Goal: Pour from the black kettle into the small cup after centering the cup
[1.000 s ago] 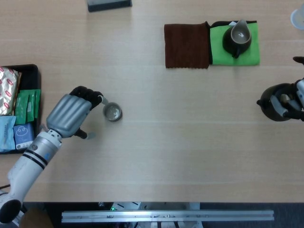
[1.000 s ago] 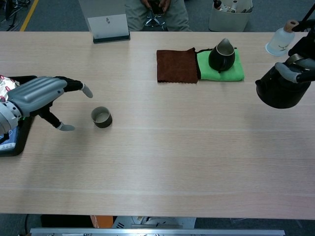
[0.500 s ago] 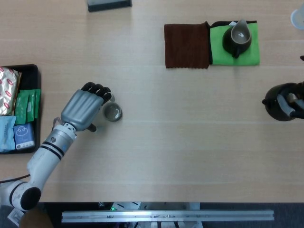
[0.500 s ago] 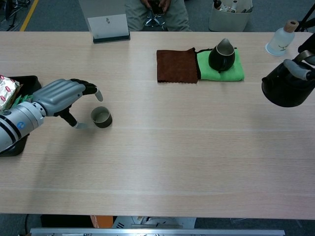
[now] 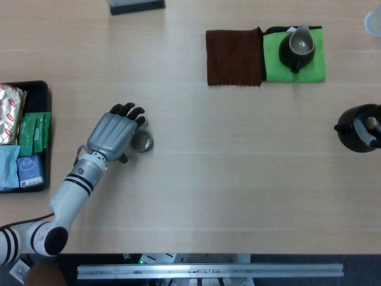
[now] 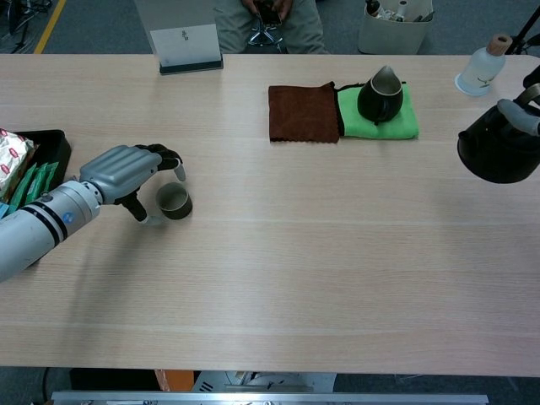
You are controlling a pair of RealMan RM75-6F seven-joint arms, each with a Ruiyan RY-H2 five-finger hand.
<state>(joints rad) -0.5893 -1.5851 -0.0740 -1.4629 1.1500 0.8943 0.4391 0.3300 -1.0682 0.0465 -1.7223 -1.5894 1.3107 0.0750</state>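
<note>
The small dark cup (image 5: pixel 142 142) (image 6: pixel 175 201) stands on the left part of the wooden table. My left hand (image 5: pixel 114 133) (image 6: pixel 128 171) lies right beside it on its left. The fingers (image 6: pixel 171 165) reach past its far side and the thumb lies near its left side, spread apart, and I see no firm grip on the cup. At the far right edge the black kettle (image 5: pixel 357 128) (image 6: pixel 501 152) hangs above the table, with my right hand (image 5: pixel 372 127) (image 6: pixel 521 115) gripping its handle. Most of that hand is cut off by the frame.
A brown cloth (image 5: pixel 234 57) and a green cloth (image 5: pixel 312 62) carrying a black pitcher (image 5: pixel 297 48) lie at the back. A black tray (image 5: pixel 41 92) of packets sits at the left edge. A white bottle (image 6: pixel 482 70) stands back right, a card stand (image 6: pixel 186 48) back left.
My left hand has slid right and forward up to the cup, its fingers now beside it. The kettle has drifted further right in my right hand.
</note>
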